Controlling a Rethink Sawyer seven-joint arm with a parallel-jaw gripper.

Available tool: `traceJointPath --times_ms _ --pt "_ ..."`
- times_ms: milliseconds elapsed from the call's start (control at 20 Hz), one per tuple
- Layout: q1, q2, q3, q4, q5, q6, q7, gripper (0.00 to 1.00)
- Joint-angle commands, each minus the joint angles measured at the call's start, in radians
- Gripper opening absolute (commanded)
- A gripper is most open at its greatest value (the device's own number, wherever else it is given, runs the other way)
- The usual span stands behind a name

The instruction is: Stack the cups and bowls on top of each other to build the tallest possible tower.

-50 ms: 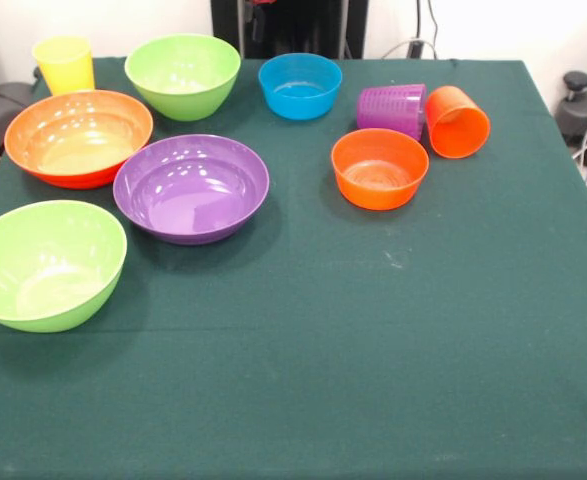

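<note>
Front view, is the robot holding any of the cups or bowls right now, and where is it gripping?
Nothing is held. No gripper shows in this view, and every cup and bowl sits free on the green table; the orange cup and purple cup lie on their sides.

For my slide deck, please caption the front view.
Six bowls and three cups sit unstacked on the green table; two cups lie tipped.

I can read no text, label, brand or number anywhere on my feed (the bowls and cups carry plain, unmarked surfaces).
</note>
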Motion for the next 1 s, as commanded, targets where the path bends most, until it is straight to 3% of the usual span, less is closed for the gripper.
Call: traceJointPath --times_ms 50,450,650,1000 --pt "0.084 0.007 0.110 -0.049 0.026 0.054 0.246 1.00" --pt "0.180 0.019 0.060 -0.001 0.039 -0.021 0.287 1.00" --pt "0.225 0.068 0.018 0.017 0.033 -0.100 0.302 1.00" --pt "0.393 0.137 -0.026 0.080 0.100 -0.231 0.339 1.00"
